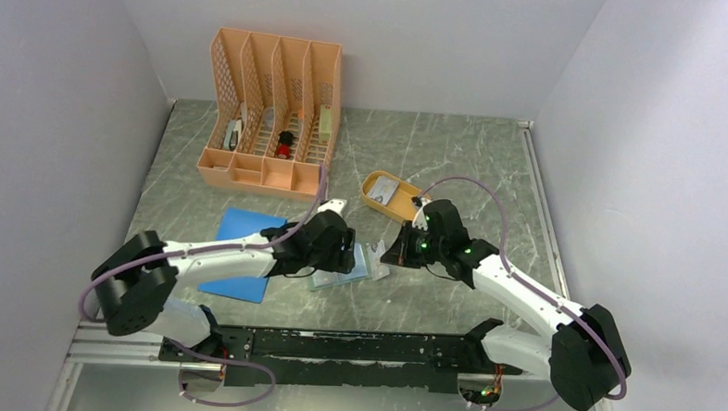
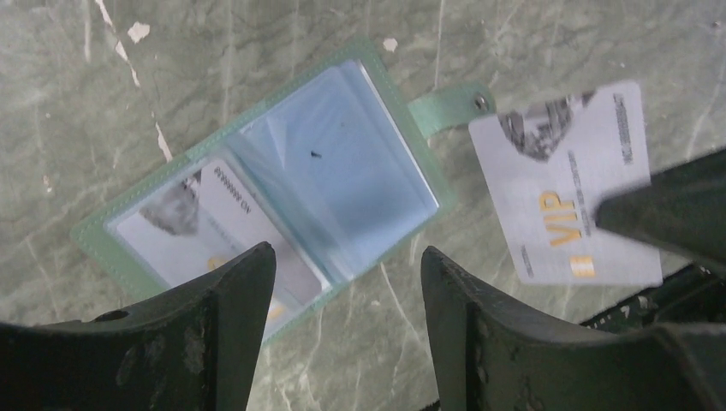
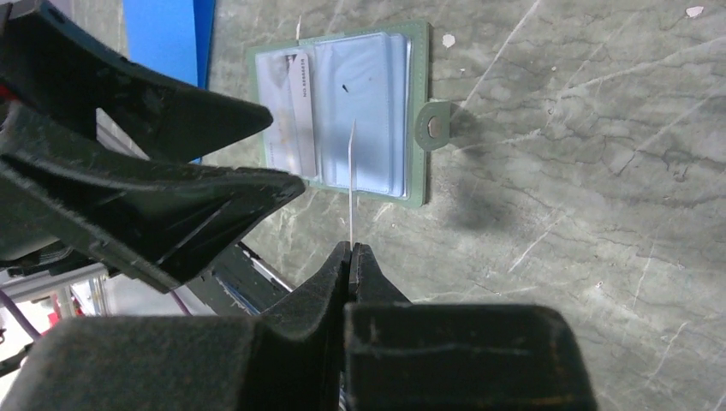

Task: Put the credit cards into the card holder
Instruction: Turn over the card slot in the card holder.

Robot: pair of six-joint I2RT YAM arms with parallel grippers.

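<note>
Arms both reach in from the near edge and meet over the middle of the table [image 1: 455,163], the left from 8 o'clock and the right from 4 o'clock, forearms low and wrists bent down. The left gripper [image 2: 342,265] hangs just above the wallet [image 2: 342,163] with its fingers spread and nothing between them; from its wrist, the wallet's near edge lies in the gap between the fingertips. The wallet lies open and flat on the table, clear pockets up, its tab [image 2: 449,107] pointing toward the right gripper [image 3: 351,250]. That gripper's fingers are pressed together on a VIP card [image 2: 565,188], pinching it by one edge. From the left wrist the card hangs at 3 o'clock of the wallet, just past the tab. From the right wrist it shows edge-on as a thin line running toward 12 o'clock; I cannot tell whether it touches the wallet. A second card [image 2: 193,227] sits in the wallet's other pocket. From above, a third card [image 1: 385,188] lies in a yellow tray [image 1: 368,195] at 1 o'clock of the wallet, a blue pad [image 1: 243,233] at 9 o'clock, an orange rack [image 1: 271,118] at 11 o'clock.
</note>
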